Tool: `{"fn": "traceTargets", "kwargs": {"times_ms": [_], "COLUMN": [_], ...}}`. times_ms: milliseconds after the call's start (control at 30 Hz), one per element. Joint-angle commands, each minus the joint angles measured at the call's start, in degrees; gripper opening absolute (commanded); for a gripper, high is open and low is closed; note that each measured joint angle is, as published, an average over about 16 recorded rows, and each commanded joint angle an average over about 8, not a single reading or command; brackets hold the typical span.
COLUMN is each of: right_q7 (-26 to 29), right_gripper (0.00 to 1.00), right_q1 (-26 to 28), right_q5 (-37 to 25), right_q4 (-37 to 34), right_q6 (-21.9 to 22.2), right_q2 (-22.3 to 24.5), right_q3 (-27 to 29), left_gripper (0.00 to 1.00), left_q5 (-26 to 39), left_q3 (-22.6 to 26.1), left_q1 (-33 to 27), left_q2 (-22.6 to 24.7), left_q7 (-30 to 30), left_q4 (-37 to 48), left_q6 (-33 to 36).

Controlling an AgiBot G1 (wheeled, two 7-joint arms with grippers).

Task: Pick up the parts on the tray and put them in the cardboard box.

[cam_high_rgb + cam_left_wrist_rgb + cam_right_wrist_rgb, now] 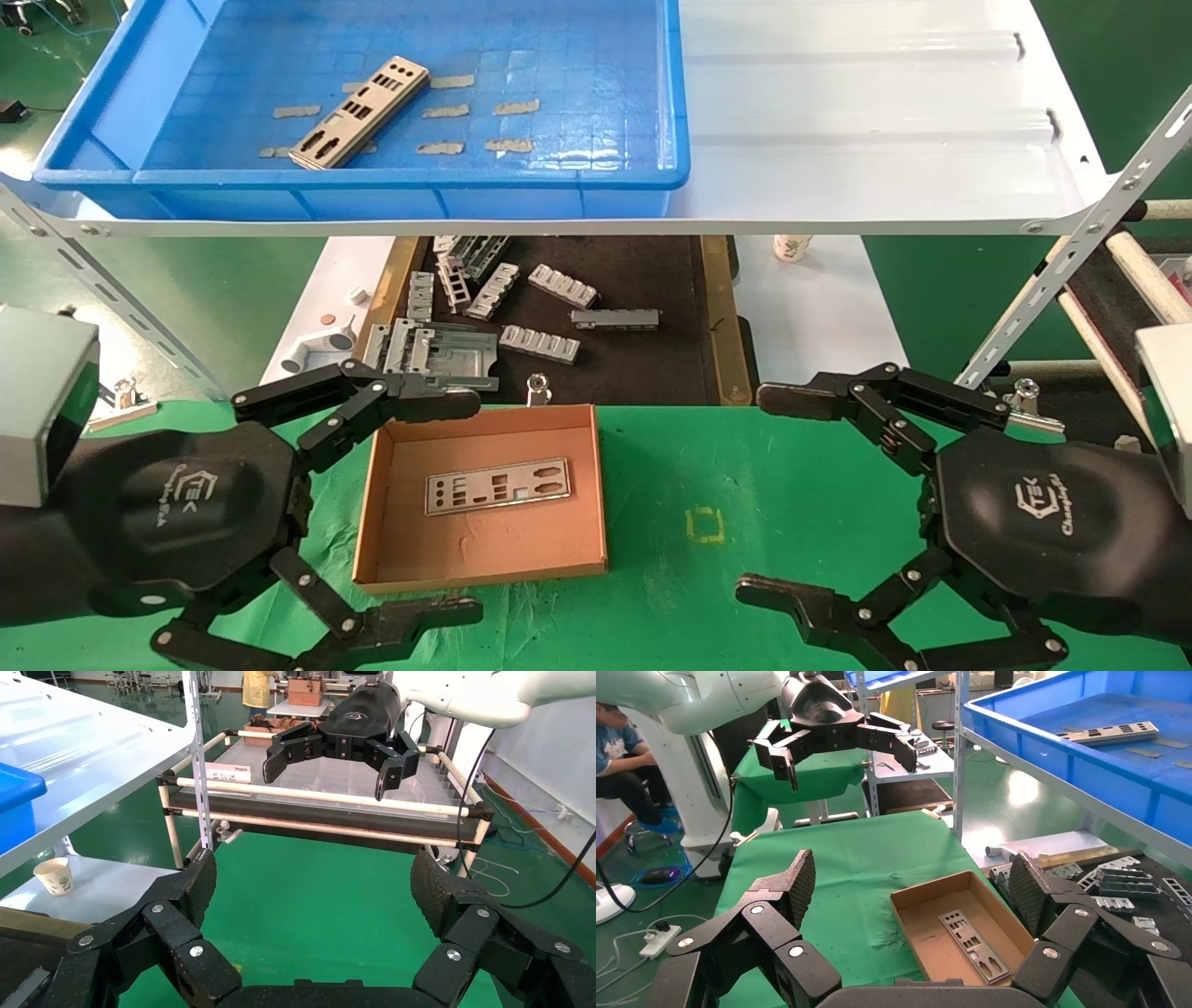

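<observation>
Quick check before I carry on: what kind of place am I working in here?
Probably a factory-style robot workshop: green floor, a metal rack shelf holding the blue tray, and grey brackets on a mat below. Both grippers hover open.

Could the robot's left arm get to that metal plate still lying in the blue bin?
Probably yes. The left gripper is open and empty beside the cardboard box, and the plate lies uncovered in the open-topped tray on that side, though the arm must lift over its wall.
</observation>
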Motion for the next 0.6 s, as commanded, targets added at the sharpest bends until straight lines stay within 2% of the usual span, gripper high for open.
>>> {"fn": "traceTargets", "kwargs": {"times_ms": [33, 600], "right_q7": [0.0, 0.0], "right_gripper": [1.00, 1.00], "right_q1": [0.0, 0.0], "right_q5": [0.0, 0.0], "right_q4": [0.0, 0.0], "right_q6": [0.0, 0.0], "right_q2": [0.0, 0.0], "right_q3": [0.0, 0.0], "left_gripper": [1.00, 1.00], "left_q5": [0.0, 0.0], "left_q3": [0.0, 0.0], "left_q1": [0.0, 0.0], "left_q2": [0.0, 0.0], "left_q7": [0.0, 0.0], "left_q4": [0.0, 0.0], "left_q6": [0.0, 0.0]}}
